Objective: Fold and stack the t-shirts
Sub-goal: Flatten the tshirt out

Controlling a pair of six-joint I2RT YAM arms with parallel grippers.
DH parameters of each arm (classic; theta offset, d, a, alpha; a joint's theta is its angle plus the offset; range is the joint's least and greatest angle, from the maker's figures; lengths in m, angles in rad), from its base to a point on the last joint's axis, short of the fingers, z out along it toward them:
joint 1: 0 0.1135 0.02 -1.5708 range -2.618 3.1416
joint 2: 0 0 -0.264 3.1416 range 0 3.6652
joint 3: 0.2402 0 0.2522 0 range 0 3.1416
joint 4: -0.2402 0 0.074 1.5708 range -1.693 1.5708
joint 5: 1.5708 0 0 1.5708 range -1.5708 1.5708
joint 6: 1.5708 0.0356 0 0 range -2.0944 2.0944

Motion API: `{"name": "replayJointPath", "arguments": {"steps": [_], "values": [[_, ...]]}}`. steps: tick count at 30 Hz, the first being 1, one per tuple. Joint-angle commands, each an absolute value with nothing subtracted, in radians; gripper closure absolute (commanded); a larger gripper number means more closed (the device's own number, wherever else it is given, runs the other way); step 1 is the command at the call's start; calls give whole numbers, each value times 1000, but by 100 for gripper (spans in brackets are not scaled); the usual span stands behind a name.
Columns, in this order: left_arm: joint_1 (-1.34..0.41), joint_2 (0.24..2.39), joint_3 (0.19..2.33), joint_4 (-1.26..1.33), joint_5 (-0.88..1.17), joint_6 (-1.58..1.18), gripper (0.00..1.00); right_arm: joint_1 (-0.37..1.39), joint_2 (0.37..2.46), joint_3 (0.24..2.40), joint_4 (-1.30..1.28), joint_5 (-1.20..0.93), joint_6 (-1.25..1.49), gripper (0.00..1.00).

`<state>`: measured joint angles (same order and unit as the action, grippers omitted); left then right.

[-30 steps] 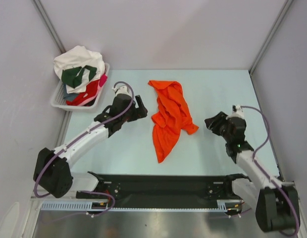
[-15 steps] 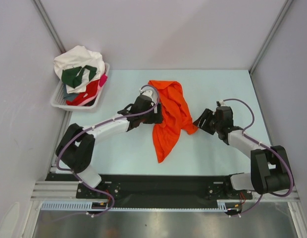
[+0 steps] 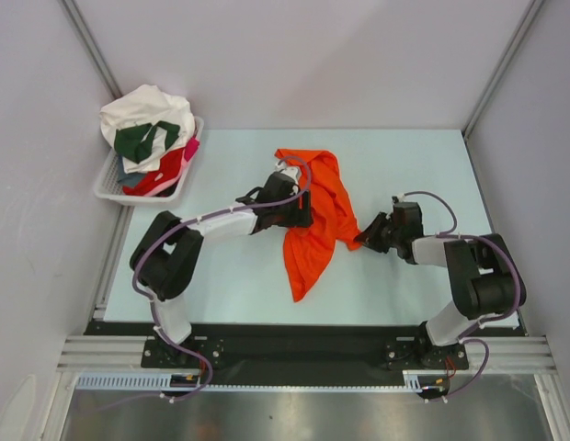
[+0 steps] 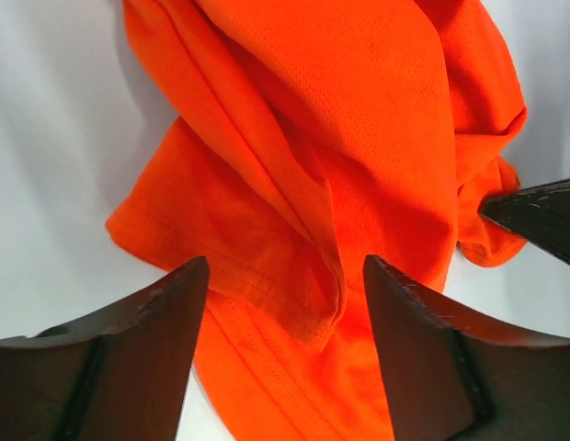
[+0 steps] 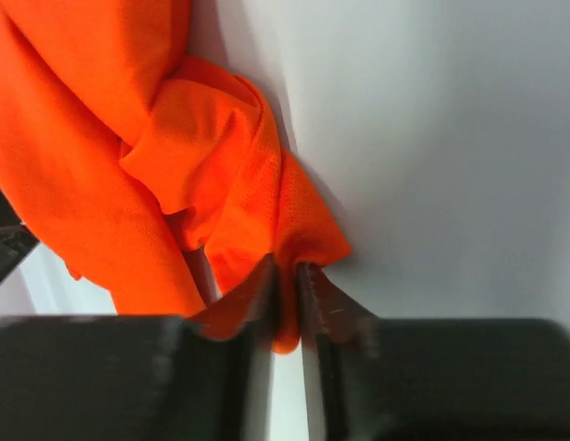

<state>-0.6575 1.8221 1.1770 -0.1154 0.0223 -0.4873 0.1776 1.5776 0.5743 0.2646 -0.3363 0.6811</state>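
Note:
A bright orange t-shirt (image 3: 320, 220) lies crumpled in the middle of the pale table. My left gripper (image 3: 302, 209) is open at its left edge, and a folded hem of the shirt (image 4: 294, 294) lies between the two dark fingers. My right gripper (image 3: 366, 236) is shut on the shirt's right corner (image 5: 287, 276), a small pinch of fabric held between its fingertips. More t-shirts, white (image 3: 142, 108), dark green (image 3: 138, 140), red (image 3: 165, 170) and pink (image 3: 189, 147), are heaped in a basket at the back left.
The white slatted basket (image 3: 112, 188) stands at the table's back left corner by the left wall. Grey walls close in the back and both sides. The right gripper's dark finger shows at the right edge of the left wrist view (image 4: 542, 216).
Both arms have reached in from the sides to the orange shirt. The left gripper moved right onto its left edge; the right gripper moved left and closed on its right corner.

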Motion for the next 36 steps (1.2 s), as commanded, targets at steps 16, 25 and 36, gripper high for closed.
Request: {"name": "replayJointPath", "arguments": {"steps": [16,25,36], "values": [[-643,1960,1322,-147,276,-474,81,166,1332,440,379,-210,627,100],[-441,1781,1149,-35,414,-561,100,126,951,319,243,87,644,100],[32,1485,1117,-156,381,-663,100,64,519,270,-133,365,738,100]]}}
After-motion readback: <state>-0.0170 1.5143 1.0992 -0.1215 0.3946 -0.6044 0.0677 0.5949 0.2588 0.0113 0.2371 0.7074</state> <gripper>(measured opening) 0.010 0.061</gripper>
